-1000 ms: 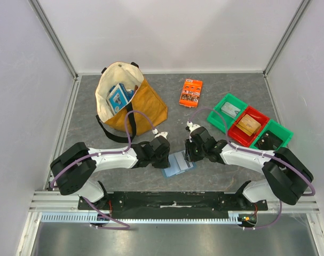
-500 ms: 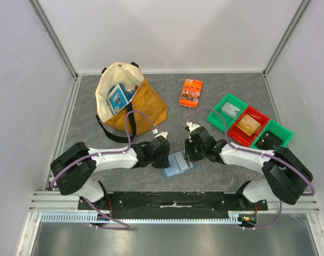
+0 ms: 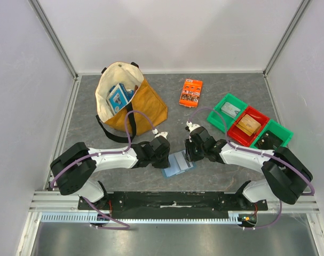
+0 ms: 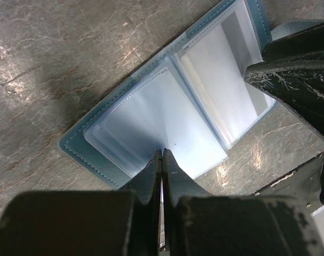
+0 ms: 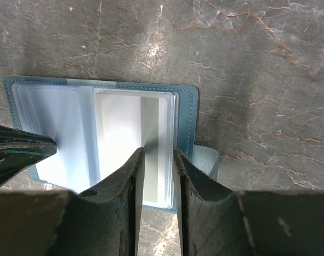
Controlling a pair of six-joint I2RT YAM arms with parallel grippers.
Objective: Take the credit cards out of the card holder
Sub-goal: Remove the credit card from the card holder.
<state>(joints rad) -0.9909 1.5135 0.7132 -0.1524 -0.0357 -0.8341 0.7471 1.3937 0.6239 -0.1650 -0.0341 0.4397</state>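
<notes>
Two grippers work over a flat, light-blue bifold card holder [image 3: 178,164] with clear plastic pockets. It lies open on the grey stone-patterned table [image 3: 151,90], at 6 o'clock of the table's centre in the top view.

- **Left gripper** [image 4: 162,153]: it comes in from the holder's 10 o'clock. Its fingers are closed together with nothing between them, and the joined tips rest on the left leaf's sleeve.
- **Right gripper** [image 5: 157,154]: it comes in from 1 o'clock. Its fingers are part-way apart over the right leaf's sleeves, and nothing is visibly clamped.
- **Credit cards:** a pale insert shows in the right pocket, but it cannot be told whether it is one of the credit cards.

The holder is probably light and limp, and its glossy film looks slick, so it will likely slide or fold unless one leaf is pinned. A card should be thin, stiff and smooth. It is best pinched by whatever edge stands proud at the pocket mouth and drawn out flat along the sleeve.
</notes>
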